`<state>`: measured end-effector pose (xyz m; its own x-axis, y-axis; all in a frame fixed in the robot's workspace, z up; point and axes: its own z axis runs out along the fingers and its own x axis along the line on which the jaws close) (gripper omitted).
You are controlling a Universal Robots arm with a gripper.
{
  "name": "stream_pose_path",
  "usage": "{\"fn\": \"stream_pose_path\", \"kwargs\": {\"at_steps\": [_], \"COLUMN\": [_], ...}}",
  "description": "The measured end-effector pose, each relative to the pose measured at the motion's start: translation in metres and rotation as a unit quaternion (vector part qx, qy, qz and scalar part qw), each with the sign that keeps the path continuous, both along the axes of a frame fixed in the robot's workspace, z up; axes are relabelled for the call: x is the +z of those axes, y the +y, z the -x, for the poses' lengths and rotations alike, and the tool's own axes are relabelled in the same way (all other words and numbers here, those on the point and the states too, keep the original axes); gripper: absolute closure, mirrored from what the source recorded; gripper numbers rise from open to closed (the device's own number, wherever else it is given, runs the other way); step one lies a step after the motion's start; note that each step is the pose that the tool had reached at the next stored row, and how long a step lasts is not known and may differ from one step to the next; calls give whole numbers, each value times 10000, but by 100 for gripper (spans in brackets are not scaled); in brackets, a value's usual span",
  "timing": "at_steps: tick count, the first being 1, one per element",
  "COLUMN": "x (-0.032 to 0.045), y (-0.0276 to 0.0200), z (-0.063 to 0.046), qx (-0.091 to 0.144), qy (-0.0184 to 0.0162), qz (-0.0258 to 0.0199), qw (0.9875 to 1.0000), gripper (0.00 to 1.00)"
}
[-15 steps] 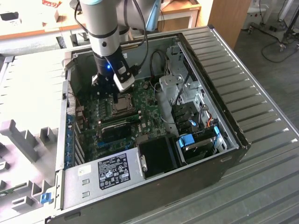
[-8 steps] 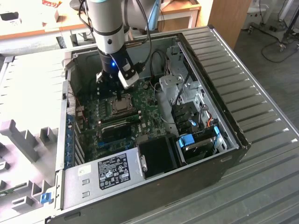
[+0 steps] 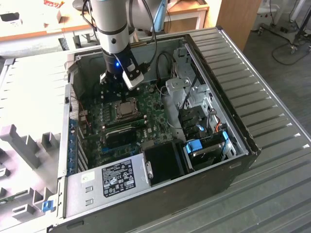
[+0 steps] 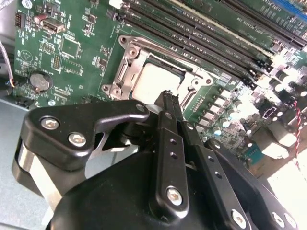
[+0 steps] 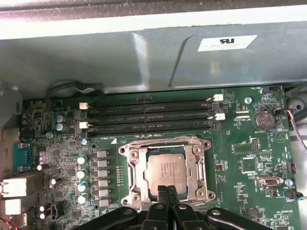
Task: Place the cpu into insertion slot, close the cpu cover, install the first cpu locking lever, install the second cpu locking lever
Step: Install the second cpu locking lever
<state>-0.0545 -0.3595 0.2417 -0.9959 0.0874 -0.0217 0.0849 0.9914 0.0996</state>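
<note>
Two black fingers (image 5: pixel 162 194) of the gripper (image 4: pixel 169 97) are pressed together with no gap between their tips and nothing held between them, as both wrist views show. The tips hang just over the near edge of the cpu cover (image 5: pixel 166 171), whose grey metal frame lies flat over the insertion slot (image 4: pixel 154 75). I cannot tell whether the tips touch that frame. Through the cover's square window, directly ahead of the tips, the cpu (image 5: pixel 165 168) sits in the slot with its dull silver top facing up.

Just beyond the socket, on the side away from the gripper, run the long narrow black memory slots (image 5: pixel 151 117), parallel to one another on the green motherboard (image 5: pixel 244 148). To one side of the socket stands a row of small silver capacitors (image 5: pixel 81 179); on the other side, further off, a round coin battery (image 5: pixel 263 119) sits in its holder.

Beyond the memory slots rises the grey metal wall of the computer case (image 5: pixel 144 57). In the exterior view the arm (image 3: pixel 112 29) reaches down into the open case, the gripper (image 3: pixel 115 90) just above the socket, with the power supply (image 3: pixel 114 177) and a blue-tabbed drive bay (image 3: pixel 206 145) well apart from it.
</note>
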Motion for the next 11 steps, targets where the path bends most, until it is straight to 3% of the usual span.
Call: {"fn": "stream_pose_path", "kwargs": {"at_steps": [11], "x": [-3], "y": [2], "z": [-13], "qx": [-1], "qy": [-8], "qz": [1], "qw": [10000], "gripper": [90]}}
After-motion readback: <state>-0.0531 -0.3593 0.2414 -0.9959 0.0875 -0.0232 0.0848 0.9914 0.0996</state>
